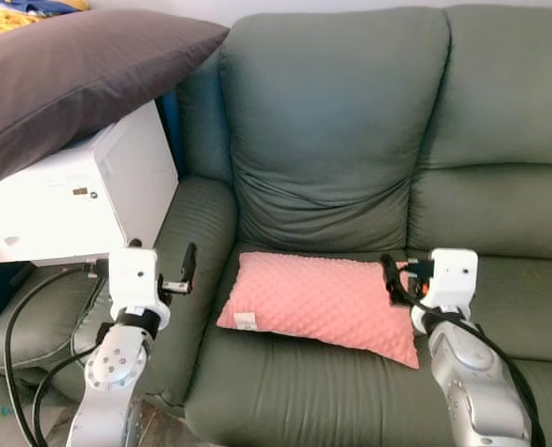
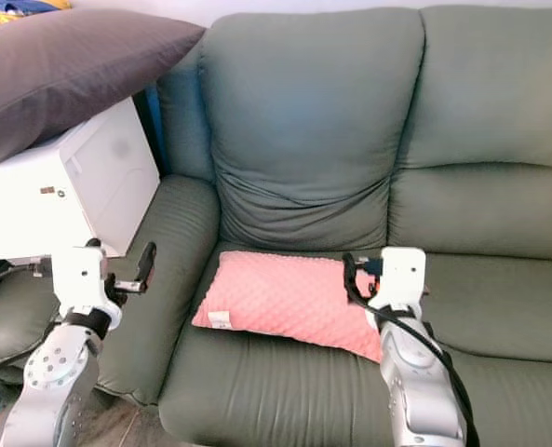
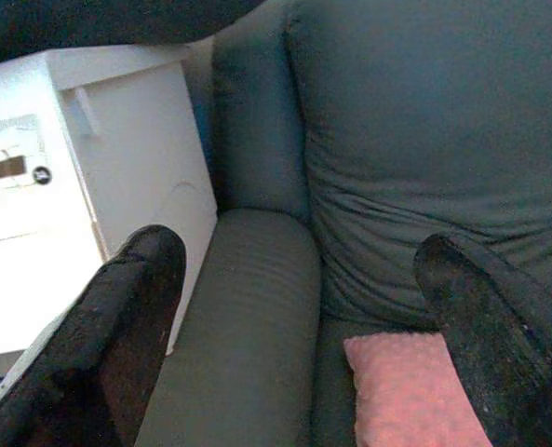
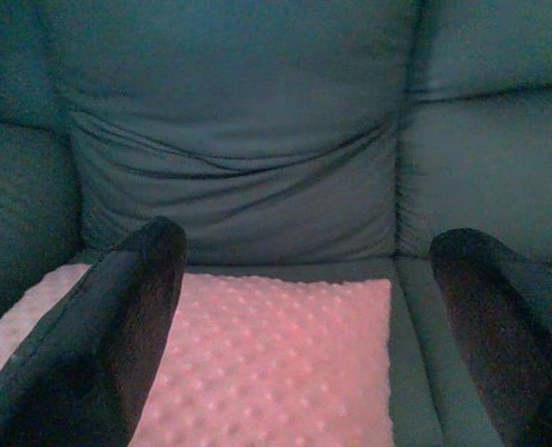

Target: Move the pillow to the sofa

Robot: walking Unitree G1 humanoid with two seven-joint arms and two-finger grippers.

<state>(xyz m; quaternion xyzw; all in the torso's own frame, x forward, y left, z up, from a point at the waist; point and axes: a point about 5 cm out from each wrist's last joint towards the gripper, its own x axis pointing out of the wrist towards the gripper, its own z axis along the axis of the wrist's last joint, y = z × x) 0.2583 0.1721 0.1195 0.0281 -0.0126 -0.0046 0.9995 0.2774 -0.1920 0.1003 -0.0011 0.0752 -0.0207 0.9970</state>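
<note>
Pillow on sofa – task looks done.
Pink pillow (image 1: 320,304) lies flat on sofa (image 1: 341,121) seat, nothing holding it. Your left gripper (image 3: 303,307) & right gripper (image 4: 317,317): jaws apart, empty, either side of it. Just pull arms back.

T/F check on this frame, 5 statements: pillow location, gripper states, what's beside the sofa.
1. The pink pillow lies on the seat of the green sofa. True.
2. The right gripper is shut on the pink pillow. False: its fingers stand wide apart in the right wrist view, at the pillow's end, holding nothing.
3. The left gripper is open. True: it hangs over the sofa's armrest, clear of the pillow.
4. A grey pillow rests on top of the white box beside the sofa. True.
5. The pink pillow stands upright against the backrest. False: it lies flat on the seat cushion.
</note>
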